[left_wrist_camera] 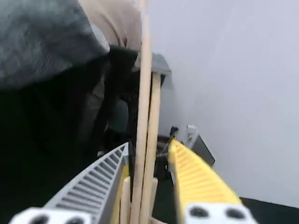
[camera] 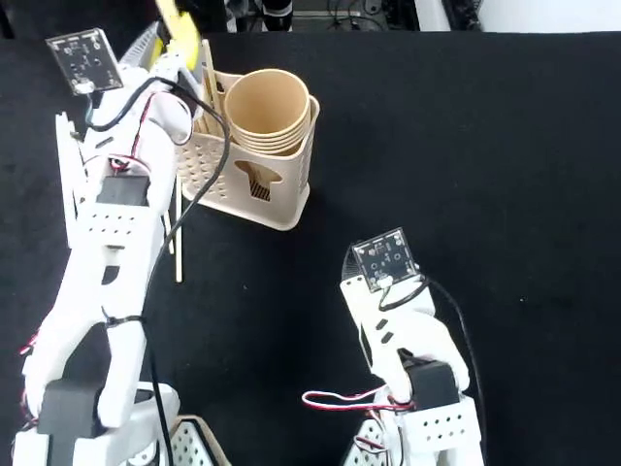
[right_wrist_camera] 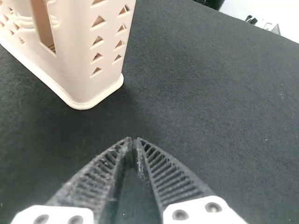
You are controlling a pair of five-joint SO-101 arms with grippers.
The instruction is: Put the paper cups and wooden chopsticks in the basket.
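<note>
A cream basket (camera: 277, 199) stands at the back left of the black table, with a stack of paper cups (camera: 267, 102) inside it. Wooden chopsticks (camera: 207, 83) stand in its left compartment. My left gripper (camera: 179, 39), with one yellow finger, sits at their upper ends. In the left wrist view the chopsticks (left_wrist_camera: 145, 116) run between the fingers of the left gripper (left_wrist_camera: 148, 144), which is open with a gap on the yellow side. More chopsticks lie on the table, partly under the left arm. My right gripper (right_wrist_camera: 133, 141) is shut and empty, low over the cloth near the basket's (right_wrist_camera: 88, 56) corner.
The right arm (camera: 408, 340) stands at the front centre, right of the loose chopsticks. A white perforated part (camera: 194, 442) sits at the front edge by the left arm's base. Open black cloth (camera: 485, 175) stretches to the right of the basket.
</note>
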